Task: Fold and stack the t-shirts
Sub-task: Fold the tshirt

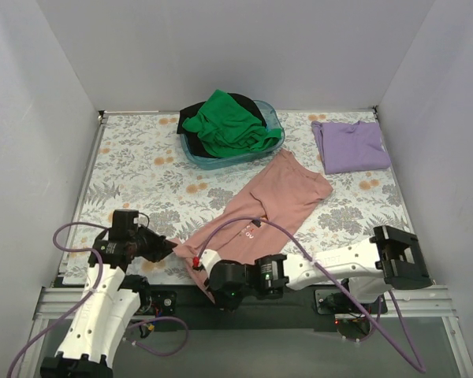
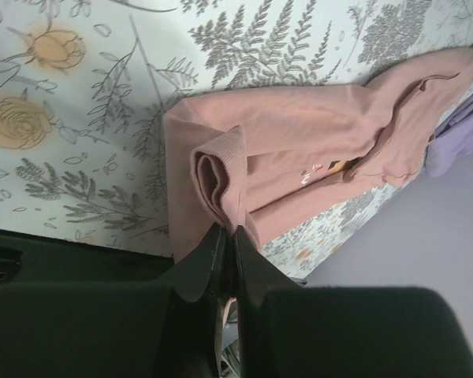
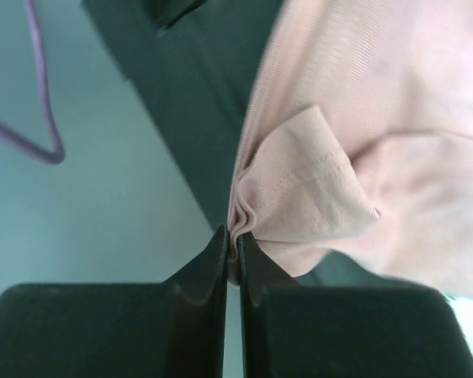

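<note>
The dusty pink t-shirt [image 1: 272, 197] lies stretched diagonally from mid-table to the near edge. My left gripper [image 1: 172, 247] is shut on its near-left edge; the left wrist view shows the pinched ribbed cuff [image 2: 221, 169] at my gripper [image 2: 228, 233]. My right gripper [image 1: 199, 262] is shut on a bunched hem of the pink shirt [image 3: 307, 189], over the table's near edge. The lavender t-shirt [image 1: 350, 146] lies folded at the far right. The green t-shirt [image 1: 232, 124] sits on the black t-shirt [image 1: 192, 118] in the blue basin [image 1: 274, 140].
The floral tablecloth [image 1: 142, 181] covers the table. White walls enclose three sides. The dark front rail [image 1: 299, 311] and purple cables [image 1: 71, 236] run along the near edge by the arm bases.
</note>
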Action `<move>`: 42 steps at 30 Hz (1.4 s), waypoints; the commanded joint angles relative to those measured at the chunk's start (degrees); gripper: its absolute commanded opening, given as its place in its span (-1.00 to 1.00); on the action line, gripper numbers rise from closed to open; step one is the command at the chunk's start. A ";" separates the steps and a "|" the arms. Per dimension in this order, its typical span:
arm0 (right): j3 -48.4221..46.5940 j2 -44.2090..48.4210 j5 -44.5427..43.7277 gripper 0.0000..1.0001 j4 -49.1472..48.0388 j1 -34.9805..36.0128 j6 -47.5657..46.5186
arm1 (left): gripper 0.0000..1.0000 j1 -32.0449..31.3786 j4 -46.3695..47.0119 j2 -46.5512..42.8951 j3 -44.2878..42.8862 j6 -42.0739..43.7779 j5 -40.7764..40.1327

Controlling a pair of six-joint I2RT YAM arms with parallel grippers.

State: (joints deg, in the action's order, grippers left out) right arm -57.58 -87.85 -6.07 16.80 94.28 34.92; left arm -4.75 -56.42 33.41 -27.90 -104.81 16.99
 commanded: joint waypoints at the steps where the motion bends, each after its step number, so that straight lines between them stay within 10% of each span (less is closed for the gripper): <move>1: 3.43 4.26 1.32 -0.97 4.99 -3.56 4.02 | -1.00 0.10 8.95 3.66 -3.47 -0.30 -1.18; 14: 9.42 15.87 1.85 -0.97 11.85 -21.41 2.18 | -1.00 -24.07 24.69 33.27 -18.84 -7.69 -14.62; 40: 10.65 15.53 2.46 -0.97 13.61 -50.50 -9.16 | -1.00 -26.89 30.06 72.67 -45.66 -0.57 -9.96; 42: 10.30 13.77 2.20 -0.88 13.70 -51.82 -9.34 | -0.48 -26.97 29.00 73.20 -46.80 -0.48 -10.92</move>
State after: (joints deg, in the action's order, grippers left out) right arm -46.92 -72.44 -3.92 29.06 44.27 26.79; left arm -31.64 -26.81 107.37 -71.57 -105.91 7.05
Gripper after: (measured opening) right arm 0.094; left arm 0.139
